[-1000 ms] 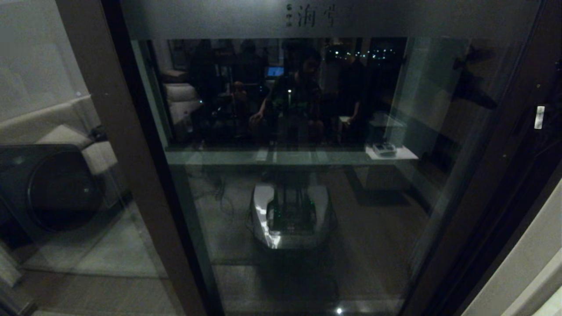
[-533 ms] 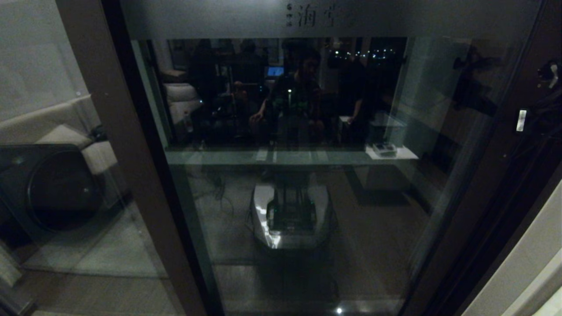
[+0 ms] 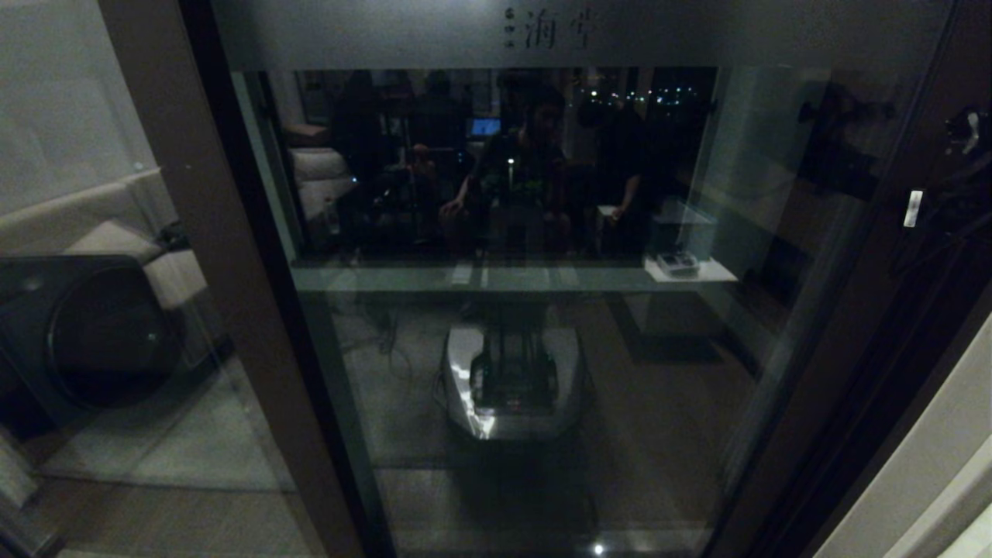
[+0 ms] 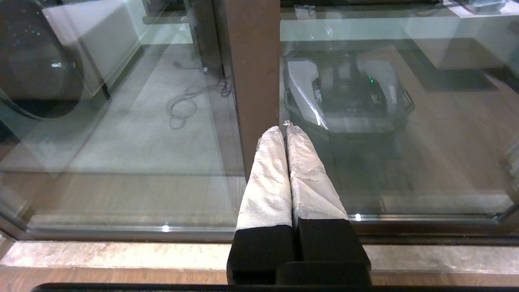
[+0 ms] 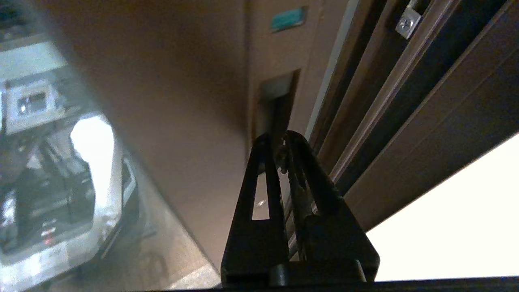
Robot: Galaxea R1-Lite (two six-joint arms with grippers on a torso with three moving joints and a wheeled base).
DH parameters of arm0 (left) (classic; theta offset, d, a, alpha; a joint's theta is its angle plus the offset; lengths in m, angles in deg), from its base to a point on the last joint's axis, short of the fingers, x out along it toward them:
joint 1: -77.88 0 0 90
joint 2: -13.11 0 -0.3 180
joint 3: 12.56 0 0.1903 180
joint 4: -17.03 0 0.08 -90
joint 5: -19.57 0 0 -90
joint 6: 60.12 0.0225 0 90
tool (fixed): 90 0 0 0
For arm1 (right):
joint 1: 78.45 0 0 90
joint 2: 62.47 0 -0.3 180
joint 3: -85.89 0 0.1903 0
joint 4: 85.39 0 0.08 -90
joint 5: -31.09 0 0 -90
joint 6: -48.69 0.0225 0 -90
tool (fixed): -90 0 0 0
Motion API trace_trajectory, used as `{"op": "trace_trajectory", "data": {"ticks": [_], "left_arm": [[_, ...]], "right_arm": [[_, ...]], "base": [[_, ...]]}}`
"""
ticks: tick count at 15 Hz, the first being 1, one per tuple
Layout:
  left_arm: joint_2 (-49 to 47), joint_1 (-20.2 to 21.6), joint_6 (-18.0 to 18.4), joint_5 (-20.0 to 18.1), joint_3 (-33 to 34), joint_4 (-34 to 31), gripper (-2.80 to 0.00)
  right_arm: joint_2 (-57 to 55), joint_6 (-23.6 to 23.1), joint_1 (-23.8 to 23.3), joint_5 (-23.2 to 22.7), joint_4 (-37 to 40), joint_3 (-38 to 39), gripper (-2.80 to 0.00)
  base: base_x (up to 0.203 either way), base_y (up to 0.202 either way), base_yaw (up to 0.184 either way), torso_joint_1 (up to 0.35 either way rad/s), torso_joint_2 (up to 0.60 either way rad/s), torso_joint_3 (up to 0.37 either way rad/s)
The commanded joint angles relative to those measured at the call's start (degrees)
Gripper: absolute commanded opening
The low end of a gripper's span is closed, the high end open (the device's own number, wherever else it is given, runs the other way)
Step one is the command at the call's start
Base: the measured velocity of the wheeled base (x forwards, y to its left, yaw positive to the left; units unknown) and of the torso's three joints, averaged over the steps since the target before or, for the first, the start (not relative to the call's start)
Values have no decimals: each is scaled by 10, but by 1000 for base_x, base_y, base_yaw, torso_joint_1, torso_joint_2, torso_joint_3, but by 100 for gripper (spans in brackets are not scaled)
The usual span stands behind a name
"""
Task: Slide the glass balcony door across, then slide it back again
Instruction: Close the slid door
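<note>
Change since a second ago: right gripper is showing further in along the door's right-hand stile in the head view, its white tag now sitting beside the brown frame; door and room reflection are holding exactly where they were.

Right gripper, near: fingers are lying pressed together, holding nothing, tips pointing into the lower end of the handle slot. Whether the tips are touching the slot's edge or hanging just short of it I cannot tell from the wrist view.

Left gripper: parked low in front of the glass, padded fingers pressed flat against each other, empty, pointing at the left-hand brown stile near the floor track.

Task object: glass balcony door is filling the middle of the head view, standing between its two dark brown stiles, frosted band across the top; right stile is lying just beside the outer door frame.

Step in hand: reaching for the handle; neither slide is begun yet, judging by the door sitting hard against the right-hand frame.

Next move calls for: seating the closed fingertips inside the recess, then pushing sideways along the track, away from the frame. A shallow seat is risking the tips skating out across the stile.

Far field: glass is reflecting the robot's own base, with dim furniture beyond it.
</note>
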Motion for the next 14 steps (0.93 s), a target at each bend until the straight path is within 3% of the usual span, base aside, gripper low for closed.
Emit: {"op": "trace_trajectory", "data": {"ticks": [1, 4, 14], "left_arm": [[-1, 0, 0, 0, 0, -1, -280], [-1, 0, 0, 0, 0, -1, -280], [-1, 0, 0, 0, 0, 0, -280]], "right_arm": [[-20, -1, 0, -2, -12, -5, -280], [-50, -1, -2, 1, -68, -10, -280], [-44, -1, -4, 2, -68, -7, -280]], "base": [[0, 0, 0, 0, 0, 0], [0, 0, 0, 0, 0, 0], [0, 0, 0, 0, 0, 0]]}}
